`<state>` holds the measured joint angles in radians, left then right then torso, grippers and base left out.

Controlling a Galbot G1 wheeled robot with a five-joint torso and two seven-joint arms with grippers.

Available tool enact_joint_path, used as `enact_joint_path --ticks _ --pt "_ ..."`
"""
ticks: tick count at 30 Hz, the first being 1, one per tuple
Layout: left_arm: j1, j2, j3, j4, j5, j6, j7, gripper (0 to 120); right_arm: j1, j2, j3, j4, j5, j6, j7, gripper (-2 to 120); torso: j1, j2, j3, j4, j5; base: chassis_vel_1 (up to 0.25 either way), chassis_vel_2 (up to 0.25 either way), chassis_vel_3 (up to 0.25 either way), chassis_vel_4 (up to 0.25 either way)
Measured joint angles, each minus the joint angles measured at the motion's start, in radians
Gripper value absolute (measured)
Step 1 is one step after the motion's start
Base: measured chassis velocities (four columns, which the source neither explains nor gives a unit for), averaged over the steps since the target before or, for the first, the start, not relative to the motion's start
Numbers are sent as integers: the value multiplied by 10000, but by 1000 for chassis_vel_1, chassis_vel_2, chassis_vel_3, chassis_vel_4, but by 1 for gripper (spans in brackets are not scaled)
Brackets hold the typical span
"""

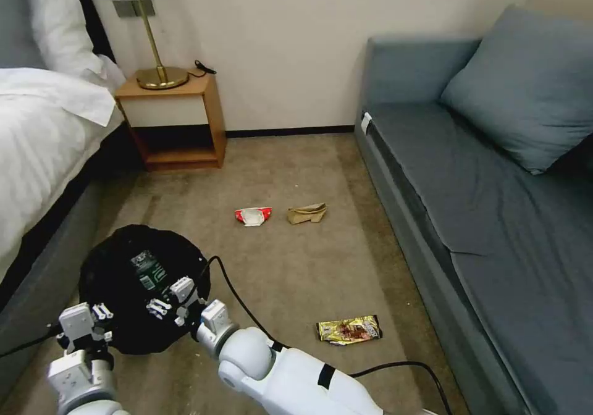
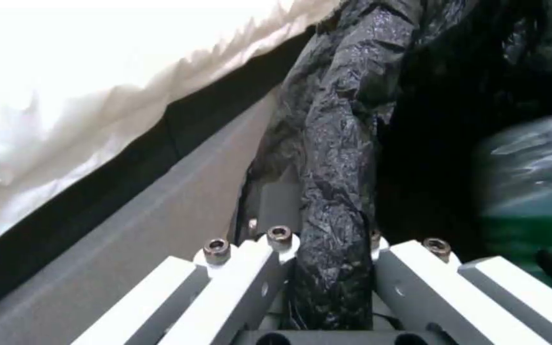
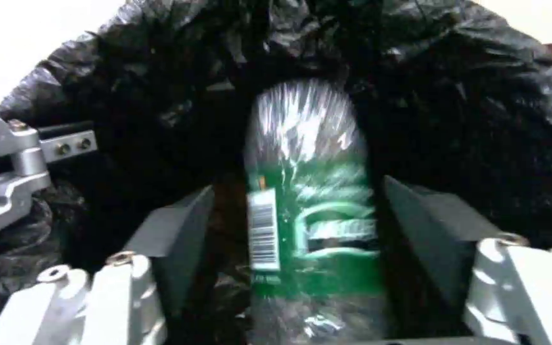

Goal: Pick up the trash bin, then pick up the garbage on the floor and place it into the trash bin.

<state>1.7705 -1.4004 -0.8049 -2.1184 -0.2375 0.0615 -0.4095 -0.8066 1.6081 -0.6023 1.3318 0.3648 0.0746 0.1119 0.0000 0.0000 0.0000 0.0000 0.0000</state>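
I saw the bin (image 1: 133, 291) at lower left of the head view, beside the bed (image 1: 43, 131), its black liner (image 2: 337, 158) draped over the rim. The left gripper (image 2: 327, 268) was clamped on that lined rim, one finger on each side of the bag fold.

The bottle (image 3: 311, 215) was dropping into the bin, green label up. The right gripper (image 3: 302, 225) hung over the bin mouth with its jaws spread wide; the bottle was between the pads (image 3: 180, 225) without touching either, blurred in the right wrist view.

Three pieces lay on the carpet (image 1: 296, 260): a red-and-white wrapper (image 1: 252, 215) and a tan paper bag (image 1: 307, 213) just beside each other at mid frame, and a yellow foil wrapper (image 1: 349, 330) lower right, near the sofa (image 1: 482, 174).
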Motion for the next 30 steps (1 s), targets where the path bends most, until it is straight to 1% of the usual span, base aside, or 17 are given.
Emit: enact_joint_path --ticks 2,4,6,9,11,14,15,17,19,20,22,24,25,27,28,29,30 --pt "44 -25 -28 26 0 -78 1 3 -75 46 36 40 -232 39 -9 84 0 0 0 0 1 0 0 0 0" --pt "61 -29 -41 33 0 -105 2 3 -92 45 44 38 -298 53 -8 87 0 0 0 0 0 0 0 0 0" --pt "107 -44 -75 42 -9 -154 3 3 -125 37 63 29 -446 118 -7 96 0 0 0 0 1 0 0 0 0" --pt "136 -49 -115 47 -28 -206 3 3 -129 -45 80 66 -510 147 -3 99 0 0 0 0 1 0 0 0 0" --pt "156 -47 -177 121 -69 -290 4 3 -93 -294 102 367 -523 107 15 100 0 0 0 0 1 0 0 0 0" --pt "167 -25 -240 336 -132 -402 5 3 -82 -881 159 1057 -325 -343 173 100 0 0 0 0 2 0 0 0 0" --pt "167 -25 -240 336 -132 -402 5 3 -82 -881 159 1057 -325 -343 173 100 0 0 0 0 2 0 0 0 0" --pt "181 -13 -273 577 -152 -510 13 3 -233 -1523 327 1613 -291 -631 167 100 -1 0 0 0 1 0 0 0 0" --pt "177 0 -273 738 -157 -581 17 3 -472 -2139 569 1893 -668 -781 25 100 0 0 0 1 3 0 0 0 0" --pt "177 0 -273 738 -157 -581 17 3 -472 -2139 569 1893 -668 -781 25 100 0 0 0 1 3 0 0 0 0" --pt "158 1 -275 806 -157 -605 17 3 -681 -2671 753 1994 -1044 -959 -149 100 0 0 0 0 3 0 0 0 0" --pt "123 -14 -257 851 -153 -609 19 3 -923 -3310 1002 2141 -1518 -1367 -496 100 0 0 0 -1 5 0 0 0 0" --pt "123 -14 -257 851 -153 -609 19 3 -923 -3310 1002 2141 -1518 -1367 -496 100 0 0 0 -1 5 0 0 0 0" --pt "77 -46 -215 883 -120 -618 20 3 -1168 -4188 1375 2320 -2034 -2119 -1142 100 0 0 0 -2 5 0 0 0 0" --pt "68 -59 -203 898 -104 -627 20 3 -1219 -4416 1544 2355 -2169 -2385 -1435 100 0 0 1 -2 4 0 0 0 0" --pt "68 -59 -203 898 -104 -627 20 3 -1219 -4416 1544 2355 -2169 -2385 -1435 100 0 0 1 -2 4 0 0 0 0" --pt "67 -81 -190 916 -49 -664 20 3 -1270 -4627 1776 2391 -2346 -2661 -1845 100 0 0 0 -3 3 0 0 0 0"
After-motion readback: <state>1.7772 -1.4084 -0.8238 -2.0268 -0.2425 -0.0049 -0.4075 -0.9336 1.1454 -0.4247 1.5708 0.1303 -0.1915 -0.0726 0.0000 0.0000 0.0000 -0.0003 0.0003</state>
